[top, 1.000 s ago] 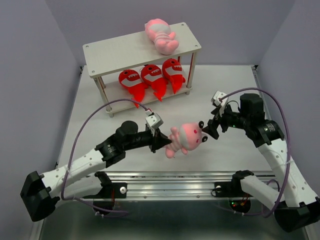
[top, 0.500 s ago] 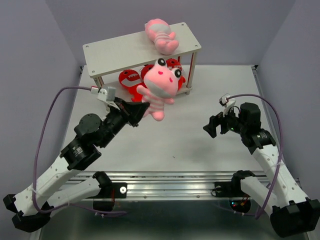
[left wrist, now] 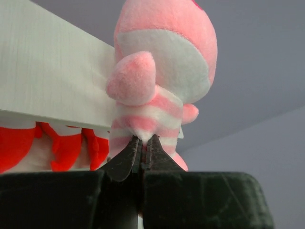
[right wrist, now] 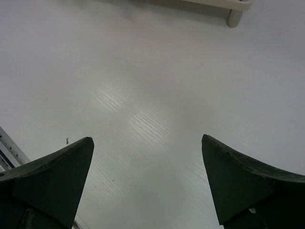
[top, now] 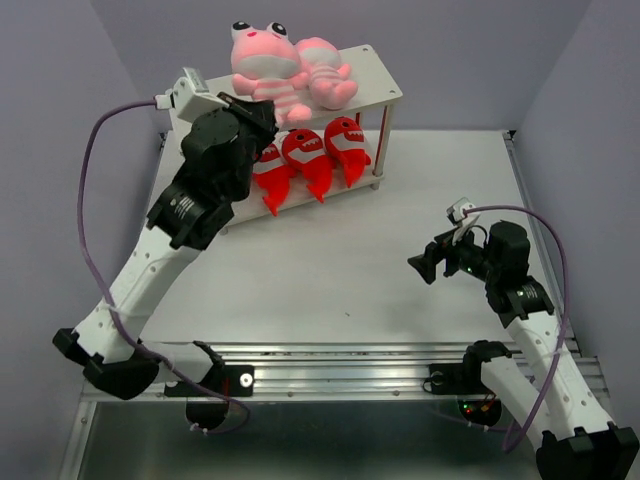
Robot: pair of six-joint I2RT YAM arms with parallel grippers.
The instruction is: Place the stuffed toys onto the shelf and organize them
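The white two-tier shelf (top: 375, 82) stands at the back of the table. My left gripper (top: 268, 112) is shut on a pink striped toy (top: 262, 62) and holds it upright over the top tier, next to the second pink toy (top: 328, 75) lying there. In the left wrist view my left gripper (left wrist: 143, 140) pinches the held pink toy (left wrist: 162, 62) by its striped body beside the shelf top (left wrist: 47, 81). Three red sharks (top: 305, 150) lie on the lower tier. My right gripper (top: 424, 265) is open and empty over the table at the right; its wrist view (right wrist: 147, 143) shows mostly bare table.
A shelf foot (right wrist: 233, 18) shows at the top of the right wrist view. Purple cables loop off both arms. The table's metal rail (top: 340, 380) runs along the near edge.
My left arm has lifted the pink toy from mid-table up and back to the shelf's top tier. My right gripper has stayed open and barely moved.
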